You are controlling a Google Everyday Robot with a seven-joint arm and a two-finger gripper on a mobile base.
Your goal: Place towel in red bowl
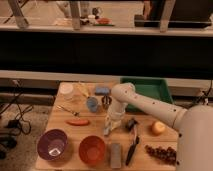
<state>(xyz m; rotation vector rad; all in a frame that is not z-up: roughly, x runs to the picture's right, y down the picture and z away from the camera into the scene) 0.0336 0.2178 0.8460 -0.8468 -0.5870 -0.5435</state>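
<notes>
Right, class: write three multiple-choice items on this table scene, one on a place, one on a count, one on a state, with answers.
1. Where is the round orange-red bowl?
A. right of the round purple bowl
B. inside the green tray
C. on the floor

2. How many bowls are there?
A. one
B. two
C. four

3. The gripper above the wooden table is:
A. wide open and empty
B. shut on the pale grey-blue cloth towel
C. inside the purple bowl

Answers: 1 A, the bowls sit side by side; 2 B, purple and red only; 3 B, the towel hangs from it.
</notes>
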